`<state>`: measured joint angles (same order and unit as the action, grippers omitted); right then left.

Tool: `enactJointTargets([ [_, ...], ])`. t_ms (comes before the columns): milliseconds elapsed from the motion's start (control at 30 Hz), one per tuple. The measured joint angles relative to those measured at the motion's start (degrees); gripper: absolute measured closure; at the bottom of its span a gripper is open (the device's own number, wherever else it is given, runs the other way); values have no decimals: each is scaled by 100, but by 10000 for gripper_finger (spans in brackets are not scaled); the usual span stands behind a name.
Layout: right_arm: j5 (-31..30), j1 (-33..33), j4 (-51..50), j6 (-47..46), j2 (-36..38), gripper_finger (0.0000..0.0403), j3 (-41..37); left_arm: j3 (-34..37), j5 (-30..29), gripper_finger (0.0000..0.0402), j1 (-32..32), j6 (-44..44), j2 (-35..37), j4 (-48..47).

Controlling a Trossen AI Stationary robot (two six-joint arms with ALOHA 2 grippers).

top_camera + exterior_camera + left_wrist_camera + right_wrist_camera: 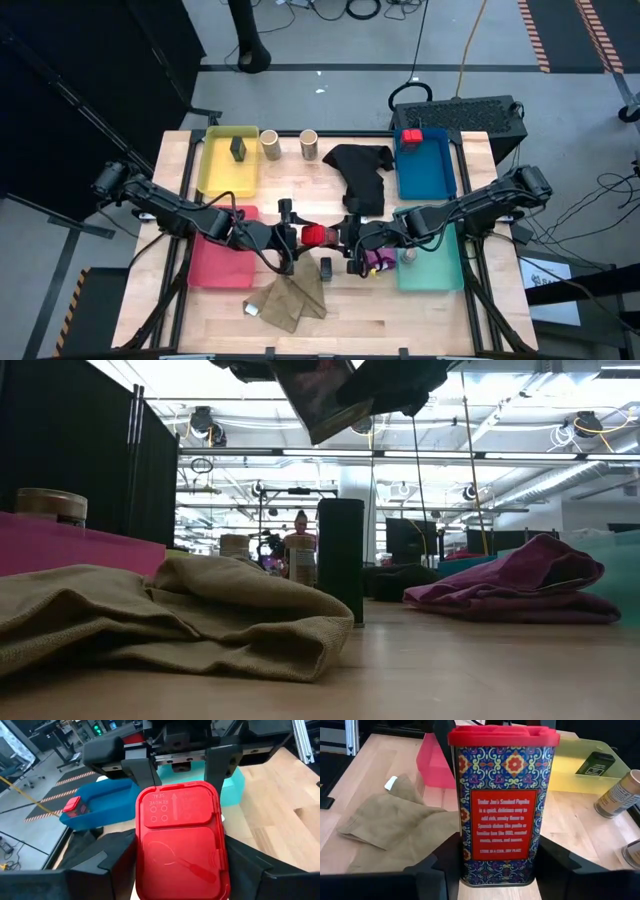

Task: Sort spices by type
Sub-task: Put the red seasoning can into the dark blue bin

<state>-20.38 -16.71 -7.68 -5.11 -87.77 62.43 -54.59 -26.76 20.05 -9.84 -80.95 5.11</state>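
A tin with a red lid and a patterned blue label hangs in the air over the table's middle, between my two grippers. My left gripper reaches it from the left and my right gripper from the right; only the right one is shut on it. Two tan cylinders stand on the table at the far side. A dark grey block stands in the yellow tray. A red box sits in the blue tray. A small grey jar sits in the teal tray. Another dark block stands on the table. My left gripper has the tin between its two part-open fingers, at its broad sides just under the red lid. The fingers come about level from the table's left. The lid faces my left wrist camera; the tin is lifted clear of the table. My right gripper has the tin between its two fingers by the broad sides of its lower part. The fingers come from the table's right, across the tin. The tin is tipped over, lid toward my left gripper, its label face toward my right wrist camera.
A black cloth lies at the far middle, a purple cloth beside the teal tray, a khaki cloth near the front edge. A pink-red tray lies under my left arm; a jar shows on it in the low view.
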Motion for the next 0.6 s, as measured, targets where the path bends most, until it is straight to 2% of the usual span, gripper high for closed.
enactJointTargets([
  [167, -15, 3, -84, 20, 0, 236, 9, 2, -45, 165, -2, -60, 0, 17],
  [600, -81, 20, -399, -2, -4, 236, -4, 0, -237, 102, -37, -267, 55, 71],
])
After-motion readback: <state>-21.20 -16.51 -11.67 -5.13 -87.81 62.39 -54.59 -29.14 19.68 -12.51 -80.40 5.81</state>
